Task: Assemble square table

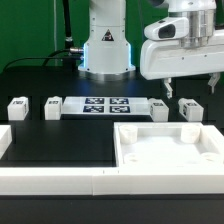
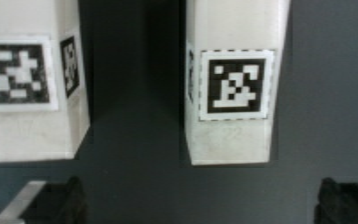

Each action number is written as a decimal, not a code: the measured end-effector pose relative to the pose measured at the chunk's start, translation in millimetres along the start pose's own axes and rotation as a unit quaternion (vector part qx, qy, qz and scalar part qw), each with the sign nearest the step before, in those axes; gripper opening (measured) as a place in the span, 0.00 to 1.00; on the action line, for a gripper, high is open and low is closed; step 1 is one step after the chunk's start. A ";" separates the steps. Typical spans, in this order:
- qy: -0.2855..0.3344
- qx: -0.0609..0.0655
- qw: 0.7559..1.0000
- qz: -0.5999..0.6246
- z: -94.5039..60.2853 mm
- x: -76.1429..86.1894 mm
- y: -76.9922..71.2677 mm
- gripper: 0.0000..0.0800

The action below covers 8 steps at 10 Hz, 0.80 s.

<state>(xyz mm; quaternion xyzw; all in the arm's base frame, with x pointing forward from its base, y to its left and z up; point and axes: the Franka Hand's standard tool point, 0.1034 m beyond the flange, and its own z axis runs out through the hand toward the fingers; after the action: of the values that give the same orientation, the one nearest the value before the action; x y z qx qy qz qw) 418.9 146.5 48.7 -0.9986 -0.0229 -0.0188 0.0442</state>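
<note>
The gripper (image 1: 191, 86) hangs with its jaws spread wide and nothing between them, its dark fingertips (image 2: 51, 200) clear of everything. Below it, at the far right, lie the rightmost leg (image 1: 190, 108) and a second leg (image 1: 160, 108), flat and apart. Nearer lies the square table slab (image 1: 168, 148), recessed side up. The marker board (image 1: 105, 105) lies left of the legs, and two further legs (image 1: 17, 108) lie far left.
</note>
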 end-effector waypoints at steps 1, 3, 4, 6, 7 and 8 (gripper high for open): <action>-0.004 0.001 1.000 0.024 6.7 4.2 -5.5 0.81; -0.001 0.004 1.000 0.024 16.4 13.7 -7.5 0.81; -0.012 0.002 1.000 0.021 16.2 12.2 -7.0 0.81; -0.020 0.001 1.000 0.018 16.9 10.6 -6.5 0.81; -0.067 -0.006 0.998 0.013 16.9 6.6 -3.6 0.81; -0.086 -0.008 0.996 0.015 15.2 11.2 -4.4 0.81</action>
<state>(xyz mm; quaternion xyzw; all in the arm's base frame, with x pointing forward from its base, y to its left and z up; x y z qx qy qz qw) 430.4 152.7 34.4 -0.9971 -0.0116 0.0675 0.0347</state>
